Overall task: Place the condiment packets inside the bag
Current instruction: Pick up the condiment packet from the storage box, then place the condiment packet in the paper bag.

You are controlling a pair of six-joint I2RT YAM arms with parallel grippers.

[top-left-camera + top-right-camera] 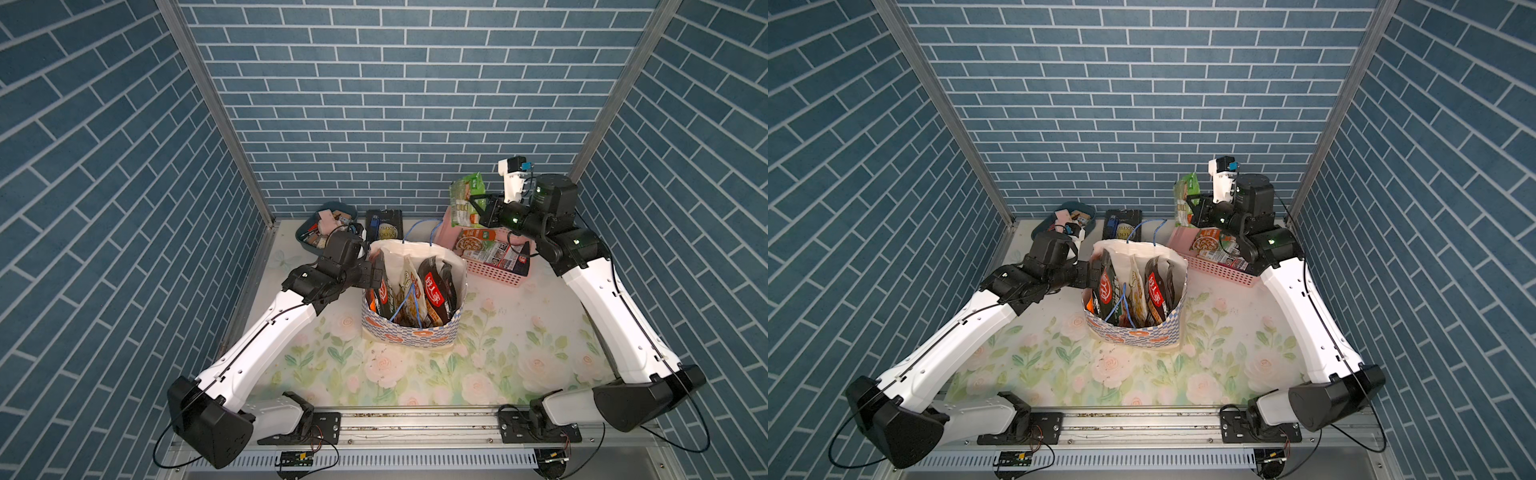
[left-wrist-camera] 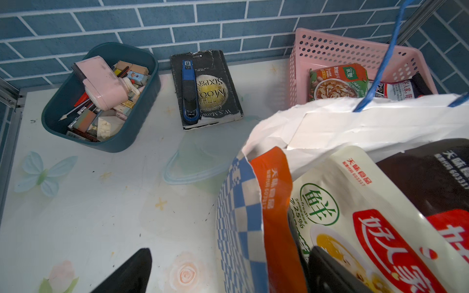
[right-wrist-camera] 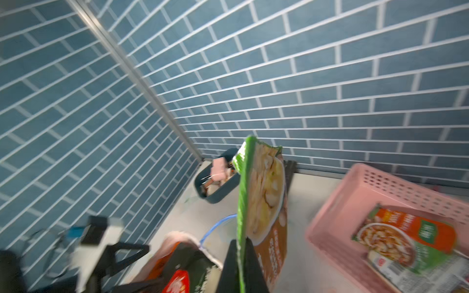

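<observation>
Green packet [image 1: 463, 195] clamped in our R gripper [image 1: 476, 204] above basket [image 1: 494, 272], bench [image 1: 540, 361] far-right corner | L gripper [image 1: 376, 272] jaws apart astride bag [image 1: 411, 336] wall; we reckon it props mouth open.

The book [image 2: 218, 86] at eleven o'clock of the bag [image 1: 411, 336] reads "THE MOON", "W.S. Maug". A cream packet [image 2: 342, 182] inside shows "fresh", "603317".

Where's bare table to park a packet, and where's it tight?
Bare: the wide table strip from the bag to the front rail, and the patch in front of the tub, left of the bag. Tight: back row of tub, book and basket; bag mouth, stuffed with packets, left gripper astride its rim.
</observation>
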